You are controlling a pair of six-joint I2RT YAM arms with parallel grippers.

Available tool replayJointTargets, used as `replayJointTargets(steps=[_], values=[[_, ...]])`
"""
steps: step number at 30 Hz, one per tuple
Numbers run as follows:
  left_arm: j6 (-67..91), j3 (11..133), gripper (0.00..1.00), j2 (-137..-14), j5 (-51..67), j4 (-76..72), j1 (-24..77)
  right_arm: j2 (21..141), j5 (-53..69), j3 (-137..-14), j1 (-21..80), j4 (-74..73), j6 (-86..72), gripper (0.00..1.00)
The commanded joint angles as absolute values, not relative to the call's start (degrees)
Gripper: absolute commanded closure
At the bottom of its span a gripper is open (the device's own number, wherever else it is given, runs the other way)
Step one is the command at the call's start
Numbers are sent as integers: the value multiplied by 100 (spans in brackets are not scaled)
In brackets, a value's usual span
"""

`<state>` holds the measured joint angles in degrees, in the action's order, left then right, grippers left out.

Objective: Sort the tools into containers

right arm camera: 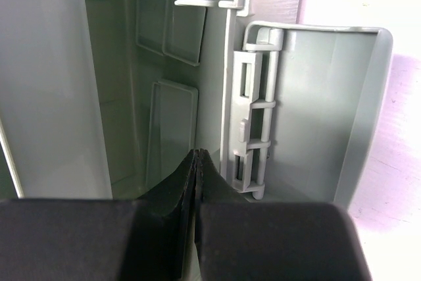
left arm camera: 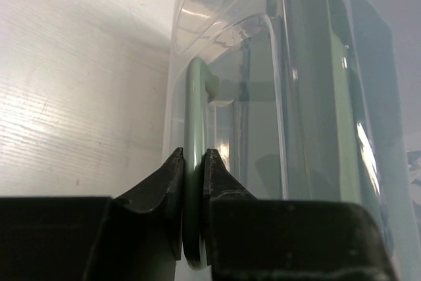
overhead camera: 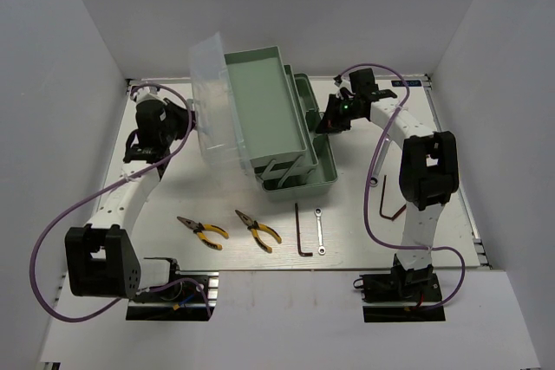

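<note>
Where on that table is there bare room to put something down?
Bare white table lies between the clear plastic lid, the left arm and the two yellow-handled pliers. A smaller patch sits between the small silver wrench and the right arm. The front middle is crowded with tools; the pale green toolbox fills the centre.

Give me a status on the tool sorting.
Done: the toolbox stands open, its lid swung left.
In hand: the left gripper clamps the lid's green handle; the right gripper is shut, empty, at the box's right side.
Left: everything. Left pliers, right pliers, black hex key, wrench and reddish hex key lie on the table.
</note>
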<state>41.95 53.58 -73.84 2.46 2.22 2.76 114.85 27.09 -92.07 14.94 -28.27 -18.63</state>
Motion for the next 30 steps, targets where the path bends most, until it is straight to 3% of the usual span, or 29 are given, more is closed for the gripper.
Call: replayJointTargets(steps=[1, 4, 6, 9, 11, 12, 15, 24, 30], values=[[3718, 5045, 98, -7401, -896, 1871, 167, 11540, 2206, -8947, 1398, -3401, -1617, 100], [3797, 5045, 91, -7400, -949, 1986, 114, 11523, 2223, -8939, 1397, -3401, -1626, 100], [3850, 5098, 76, -7400, -949, 2109, 62, 11514, 2232, -8921, 1397, -3401, -1626, 100], [3850, 5159, 73, -7400, -897, 2171, 9, 11514, 2250, -8895, 1380, -3384, -1608, 100], [3902, 5220, 57, -7339, -896, 2232, 9, 11487, 2250, -8886, 1371, -3392, -1608, 100], [3902, 5221, 43, -7278, -957, 2328, 9, 11496, 2241, -8877, 1380, -3384, -1617, 100], [3955, 5431, 26, -7225, -1089, 2565, -44, 11496, 2250, -8860, 1389, -3375, -1608, 100], [3902, 5835, 19, -6812, -1283, 3119, -97, 11496, 2268, -8842, 1380, -3366, -1608, 100], [4640, 6722, 16, -6671, -2230, 4901, -97, 11452, 2267, -8824, 1372, -3366, -1626, 100]])
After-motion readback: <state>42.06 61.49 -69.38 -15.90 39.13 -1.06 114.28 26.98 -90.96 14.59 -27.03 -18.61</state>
